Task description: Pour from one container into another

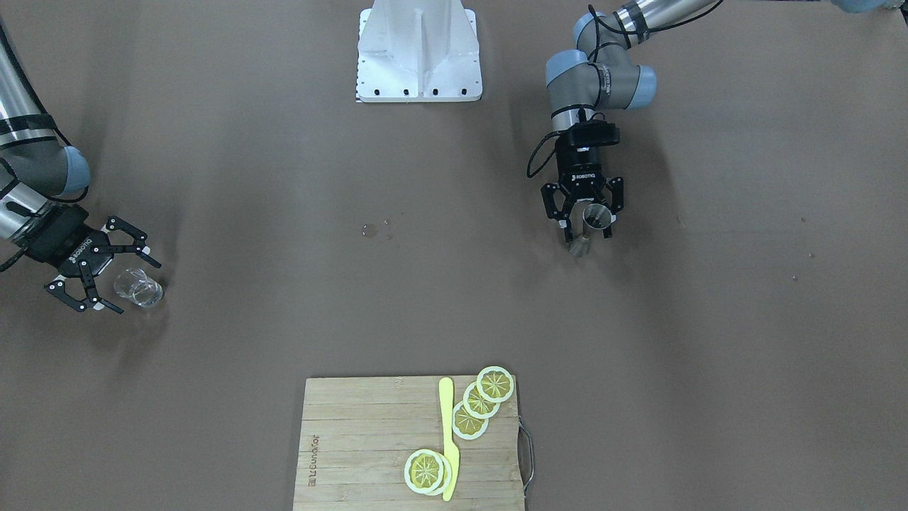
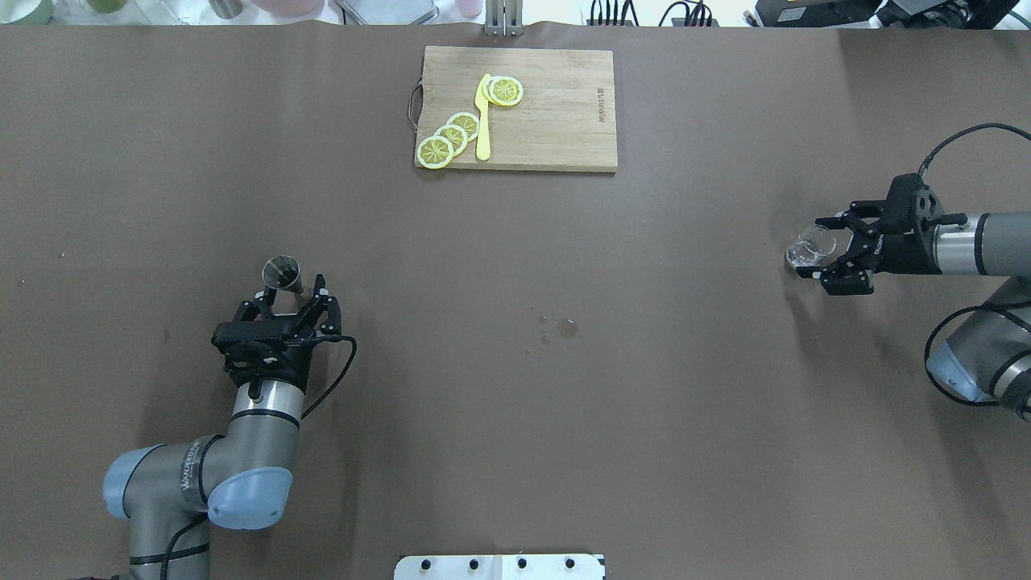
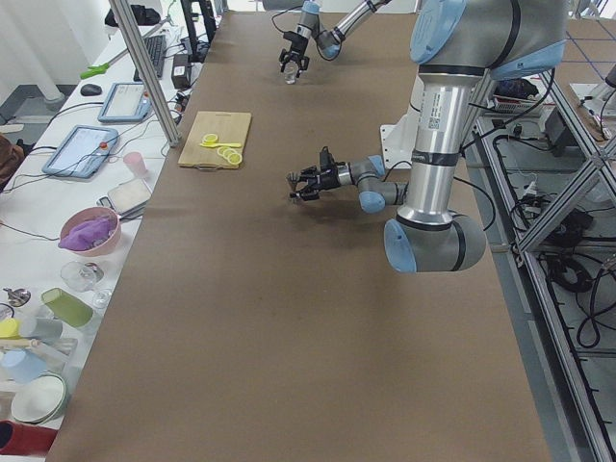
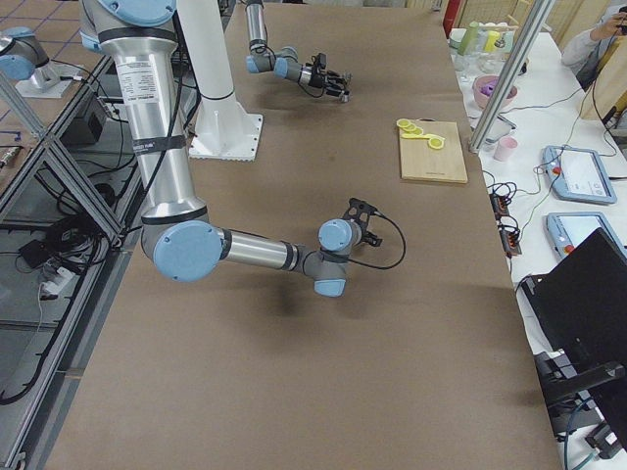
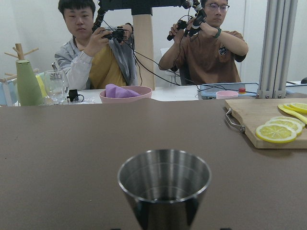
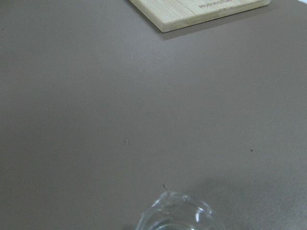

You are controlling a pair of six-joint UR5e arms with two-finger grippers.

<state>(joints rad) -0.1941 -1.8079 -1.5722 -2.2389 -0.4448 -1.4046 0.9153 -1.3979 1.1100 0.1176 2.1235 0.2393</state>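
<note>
A steel measuring cup [image 1: 594, 221] stands upright on the brown table, seen close up and empty-looking in the left wrist view [image 5: 164, 186]. My left gripper [image 1: 587, 228] is open, with one finger on each side of the cup [image 2: 282, 274] and neither visibly touching it. At the other end of the table stands a small clear glass [image 1: 139, 288], near the bottom edge of the right wrist view [image 6: 175, 216]. My right gripper [image 2: 821, 250] is open and reaches in at a downward slant, its fingers straddling the glass [image 2: 809, 246] without closing on it.
A wooden cutting board [image 2: 556, 113] with lemon slices [image 2: 451, 137] and a yellow knife [image 2: 483, 117] lies at the far middle edge. A few droplets [image 2: 564, 328] mark the table's centre. The white robot base [image 1: 418, 53] is on my side. Two people sit beyond the far edge.
</note>
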